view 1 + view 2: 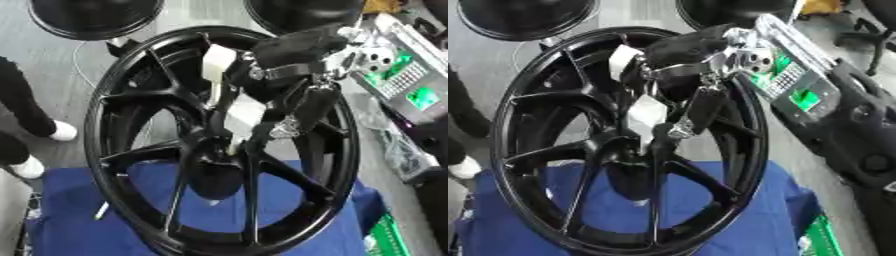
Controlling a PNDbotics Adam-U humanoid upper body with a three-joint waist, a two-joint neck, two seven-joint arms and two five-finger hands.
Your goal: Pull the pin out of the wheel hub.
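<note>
**Reaching into the centre of the wheel**

Reaching down from the upper right, my right hand point(262, 120) has its fingers point(302, 112) at the centre of the black wheel hub point(214, 172). They are curled there, but I cannot tell if they grasp the pin, because the pin itself is hidden behind the fingers and spokes. The wheel point(105, 130) lies flat on a blue cloth point(70, 220) that covers the worktop. Beside it, on the right, lies a green plastic basket point(794, 82). My left hand does not show.

glossy black metal wheel hub point(219, 145), matt blue cloth point(79, 210) beneath — right hand point(297, 55) black, silver metal joints
</note>
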